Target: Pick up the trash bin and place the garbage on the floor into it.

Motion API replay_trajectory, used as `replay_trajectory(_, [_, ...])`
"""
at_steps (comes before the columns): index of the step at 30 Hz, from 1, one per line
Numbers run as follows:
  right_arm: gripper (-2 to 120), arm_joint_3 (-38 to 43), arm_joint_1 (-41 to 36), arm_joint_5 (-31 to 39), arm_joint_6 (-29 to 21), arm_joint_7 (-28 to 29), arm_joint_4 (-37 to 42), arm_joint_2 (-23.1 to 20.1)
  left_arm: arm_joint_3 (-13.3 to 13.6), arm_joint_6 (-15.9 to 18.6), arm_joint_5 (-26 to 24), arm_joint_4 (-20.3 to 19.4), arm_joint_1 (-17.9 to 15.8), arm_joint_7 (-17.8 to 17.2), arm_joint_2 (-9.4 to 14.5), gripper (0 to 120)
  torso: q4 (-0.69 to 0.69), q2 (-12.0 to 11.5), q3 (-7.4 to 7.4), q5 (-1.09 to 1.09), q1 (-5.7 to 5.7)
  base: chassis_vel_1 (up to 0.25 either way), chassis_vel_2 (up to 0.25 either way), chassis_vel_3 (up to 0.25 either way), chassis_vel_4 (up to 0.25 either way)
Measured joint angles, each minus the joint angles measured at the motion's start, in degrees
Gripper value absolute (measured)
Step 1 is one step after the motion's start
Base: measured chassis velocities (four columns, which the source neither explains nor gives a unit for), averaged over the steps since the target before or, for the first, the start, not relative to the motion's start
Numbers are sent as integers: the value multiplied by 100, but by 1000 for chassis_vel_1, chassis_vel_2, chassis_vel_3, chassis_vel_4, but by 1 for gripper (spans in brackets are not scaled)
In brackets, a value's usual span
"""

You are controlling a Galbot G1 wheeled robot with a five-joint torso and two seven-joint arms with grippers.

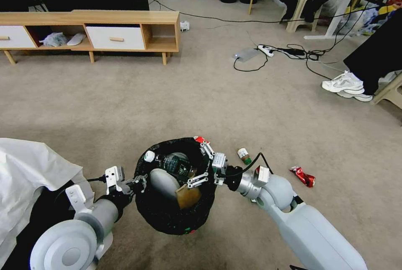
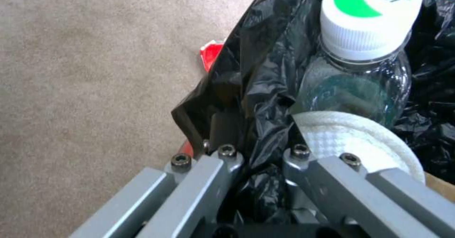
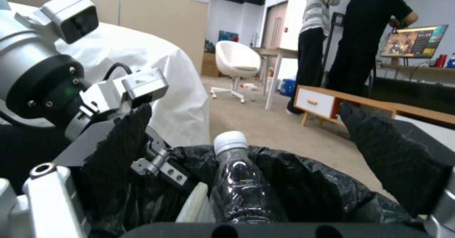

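The trash bin (image 1: 167, 215), lined with a crinkled black bag, hangs low in the middle of the head view. My left gripper (image 1: 140, 183) is shut on its near-left rim, pinching the bag (image 2: 258, 152). Inside lie a clear bottle (image 2: 365, 53) with a white cap, a white bowl (image 2: 351, 138) and a brown box (image 1: 188, 196). My right gripper (image 1: 202, 163) is open over the bin's right rim, with nothing between its black pads (image 3: 118, 142). On the floor (image 1: 209, 102) to its right lie garbage pieces: a small bottle (image 1: 244, 155) and a crushed red can (image 1: 303, 176).
A low wooden cabinet (image 1: 92, 31) stands at the back left. A grey power brick (image 1: 246, 55) with black cables lies at the back right, and white sneakers (image 1: 347, 86) sit at the right edge. A white sheet (image 1: 33, 169) covers something at my near left.
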Motion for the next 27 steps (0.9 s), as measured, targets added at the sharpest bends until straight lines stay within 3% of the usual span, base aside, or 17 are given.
replay_trajectory(9, [100, 260, -92, 98, 11, 31, 179, -109, -197, 0, -55, 40, -60, 1, -9, 4, 0, 0, 0, 0, 0, 0, 0, 0, 0])
replay_trajectory(13, [100, 408, -206, 170, -61, 502, 306, -147, -367, -2, -135, 62, -85, -1, -28, 4, 0, 0, 0, 0, 0, 0, 0, 0, 0])
replay_trajectory(15, [100, 693, -350, 344, -287, 1322, 474, -98, -575, -33, -217, 80, -126, -39, -76, 4, 0, 0, 0, 0, 0, 0, 0, 0, 0])
replay_trajectory(16, [100, 693, -350, 344, -287, 1322, 474, -98, -575, -33, -217, 80, -126, -39, -76, 4, 0, 0, 0, 0, 0, 0, 0, 0, 0])
replay_trajectory(18, [100, 1074, -522, 367, -405, 2274, 634, 9, -766, -103, -250, 82, -170, -150, -146, 4, 1, 0, 0, 1, 0, 0, 0, 0, 0])
replay_trajectory(19, [100, 1074, -522, 367, -405, 2274, 634, 9, -766, -103, -250, 82, -170, -150, -146, 4, 1, 0, 0, 1, 0, 0, 0, 0, 0])
replay_trajectory(22, [100, 1643, -879, 106, -601, 3298, 868, 197, -951, -155, -228, 45, -218, -327, -228, 4, -1, 0, 0, 0, 0, 0, 0, 0, 0])
replay_trajectory(27, [100, 2201, -1214, -257, -543, 3834, 969, 451, -1122, -221, -138, 6, -229, -446, -346, 4, 0, 0, 0, 0, 0, 0, 0, 0, 0])
